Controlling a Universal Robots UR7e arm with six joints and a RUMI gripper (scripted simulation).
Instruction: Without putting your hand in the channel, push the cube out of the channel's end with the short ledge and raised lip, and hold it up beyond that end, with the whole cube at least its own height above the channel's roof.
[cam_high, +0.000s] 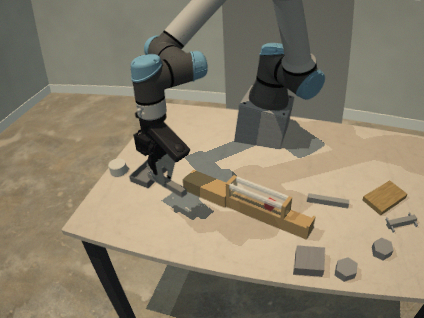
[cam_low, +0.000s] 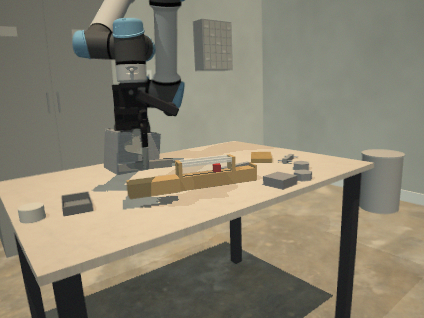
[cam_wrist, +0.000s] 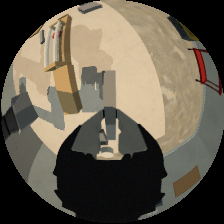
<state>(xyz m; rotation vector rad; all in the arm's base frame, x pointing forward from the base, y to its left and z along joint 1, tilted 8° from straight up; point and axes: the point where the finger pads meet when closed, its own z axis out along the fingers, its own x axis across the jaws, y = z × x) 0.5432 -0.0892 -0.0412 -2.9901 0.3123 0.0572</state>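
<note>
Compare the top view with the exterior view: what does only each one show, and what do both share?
Only the top view plainly shows the short ledge and raised lip at the channel's far end.

Only the exterior view shows the grey cylinder standing on the floor and the gridded wall panel.

Both show the red cube inside the wooden channel, the gripper shut on a grey tool near the channel's other end, the dark tray and the round disc.
</note>
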